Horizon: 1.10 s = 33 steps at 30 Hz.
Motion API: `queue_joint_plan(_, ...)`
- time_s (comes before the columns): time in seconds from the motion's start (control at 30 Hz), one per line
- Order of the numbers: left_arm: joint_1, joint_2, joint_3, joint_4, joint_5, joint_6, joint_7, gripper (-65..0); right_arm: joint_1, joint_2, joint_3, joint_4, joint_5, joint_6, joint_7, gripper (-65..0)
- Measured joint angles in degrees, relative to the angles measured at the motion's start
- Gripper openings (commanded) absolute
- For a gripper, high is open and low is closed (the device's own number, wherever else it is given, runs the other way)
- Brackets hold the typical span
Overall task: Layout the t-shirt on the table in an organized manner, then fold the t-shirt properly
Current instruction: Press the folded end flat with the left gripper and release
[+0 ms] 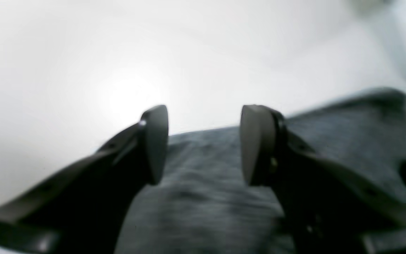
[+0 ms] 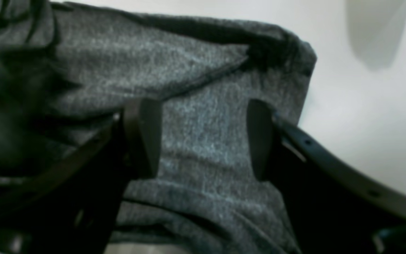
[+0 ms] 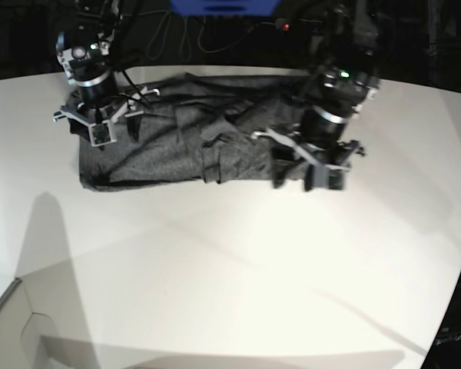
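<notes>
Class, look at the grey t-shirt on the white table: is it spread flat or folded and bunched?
Folded and bunched. The t-shirt lies on the table as a wide band with overlapping layers and creases mid-way; no sleeve is laid out.

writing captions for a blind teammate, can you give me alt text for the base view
A dark grey t-shirt lies spread but rumpled across the far part of a white table, with a robot arm over each end. The left gripper hangs over the shirt's near edge on the view's right, blurred; the right gripper hangs open over the other end.

Grey t-shirt (image 3: 177,146) bunched on white table (image 3: 230,261)
</notes>
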Motion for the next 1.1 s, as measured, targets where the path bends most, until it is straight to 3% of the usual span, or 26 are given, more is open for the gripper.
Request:
queue_joint_plan(0.1, 1.2, -1.1, -4.9, -4.3, -5.6, -0.1, 1.6, -32.9, 0.0, 0.0, 0.0, 0.0, 0.0, 0.0, -0.1, -26.9)
queue_joint_plan(0.27, 0.7, -2.2, -4.4, -8.1, -11.1, -0.2, 0.7, -32.9, 0.0, 0.0, 0.0, 0.0, 0.0, 0.0, -0.1, -26.9)
queue_joint_plan(0.8, 0.7, -10.8, 20.3, -8.7, -11.7, -0.4, 0.8, -32.9, 0.0, 0.0, 0.4, 0.0, 0.0, 0.0, -0.1, -26.9)
queue_joint_plan(0.93, 0.7, -13.8, 24.7, -6.2, -11.6, -10.6, 1.6, -33.0, 0.0, 0.0, 1.2, 0.0, 0.0, 0.0, 0.0, -26.9)
queue_joint_plan(1.03, 0.7, -14.4, 24.4, -3.0, -11.6, -14.8, 0.8, -33.0, 0.0, 0.0, 2.4, 0.0, 0.0, 0.0, -0.1, -26.9)
queue_joint_plan(1.1, 0.6, -15.7, 24.4, -1.4, -11.6, -15.8, 0.8, -33.0, 0.0, 0.0, 2.3, 0.0, 0.0, 0.0, -0.1, -26.9)
